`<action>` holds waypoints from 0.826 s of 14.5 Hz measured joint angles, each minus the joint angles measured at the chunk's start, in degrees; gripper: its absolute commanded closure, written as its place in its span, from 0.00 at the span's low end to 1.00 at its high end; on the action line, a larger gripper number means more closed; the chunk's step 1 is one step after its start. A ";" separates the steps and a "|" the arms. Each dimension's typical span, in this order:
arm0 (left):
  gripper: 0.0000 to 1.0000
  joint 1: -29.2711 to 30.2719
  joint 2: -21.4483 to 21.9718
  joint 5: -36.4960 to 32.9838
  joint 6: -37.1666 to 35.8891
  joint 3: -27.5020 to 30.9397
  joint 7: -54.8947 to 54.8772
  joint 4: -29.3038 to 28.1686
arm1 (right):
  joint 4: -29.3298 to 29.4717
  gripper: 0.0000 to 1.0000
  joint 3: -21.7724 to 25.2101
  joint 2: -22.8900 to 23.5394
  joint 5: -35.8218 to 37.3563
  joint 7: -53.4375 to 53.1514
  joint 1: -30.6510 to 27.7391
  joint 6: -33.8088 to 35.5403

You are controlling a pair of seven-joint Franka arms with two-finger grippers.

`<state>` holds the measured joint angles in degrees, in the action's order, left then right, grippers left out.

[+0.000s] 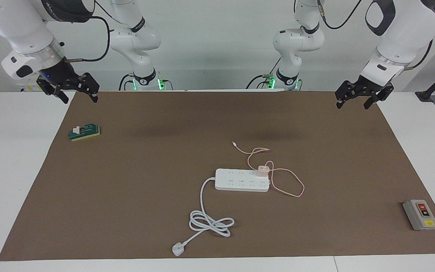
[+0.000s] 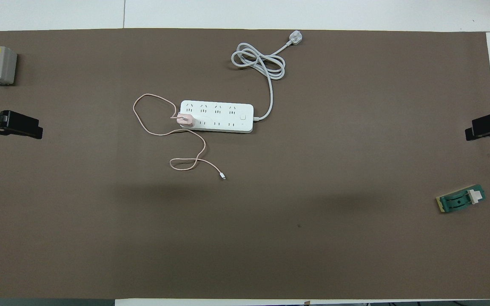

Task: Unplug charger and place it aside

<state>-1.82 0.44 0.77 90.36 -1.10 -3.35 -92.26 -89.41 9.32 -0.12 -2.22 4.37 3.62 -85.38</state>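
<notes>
Charger (image 1: 263, 170), pale pink, seated in the power strip (image 1: 242, 180) at its end toward the left arm; unplugging not begun; left gripper (image 1: 364, 97) and right gripper (image 1: 74, 90) raised at mat corners, jaws spread; next: descend, pinch charger body, pull upward

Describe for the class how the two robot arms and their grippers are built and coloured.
Both arms are glossy white with rounded segments, black bands at the joints and black cables looping alongside. Green lights glow at their bases. The left gripper and right gripper are black, angular, two-fingered linkages on grey-and-white wrists; a small yellow-green light shows by the right one.
</notes>
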 measured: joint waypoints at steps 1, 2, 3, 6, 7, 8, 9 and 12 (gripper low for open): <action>0.00 0.00 0.00 0.00 0.00 0.00 0.00 0.00 | 0.00 0.00 0.00 0.00 0.00 0.00 0.00 0.00; 0.00 0.00 0.00 0.00 0.00 0.00 0.00 0.00 | 0.00 0.00 0.00 0.00 0.00 0.00 0.00 0.00; 0.00 0.00 -0.01 0.00 0.01 0.00 0.00 0.00 | 0.00 0.00 0.00 0.00 0.00 0.00 0.00 0.00; 0.00 0.00 -0.05 0.00 0.01 0.00 0.00 0.00 | 0.00 0.00 0.00 0.00 0.00 0.00 0.00 0.00; 0.00 0.00 -0.07 0.00 0.01 0.00 0.00 0.00 | 0.00 0.00 0.00 0.00 0.00 0.00 0.00 0.00; 0.00 0.00 -0.09 0.00 0.02 0.00 0.00 0.00 | 0.00 0.00 -0.03 0.00 0.00 0.00 0.05 0.00; 0.00 0.00 -0.10 0.00 0.03 0.00 0.00 0.00 | 0.00 0.00 -0.07 0.00 0.00 0.00 0.32 0.00; 0.00 0.00 -0.14 0.00 0.04 0.00 0.00 0.00 | 0.00 0.00 -0.25 0.00 0.00 0.00 1.61 0.00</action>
<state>-1.82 0.30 0.77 90.40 -1.10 -3.35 -92.26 -89.41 9.07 -0.12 -2.22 4.37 5.23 -85.38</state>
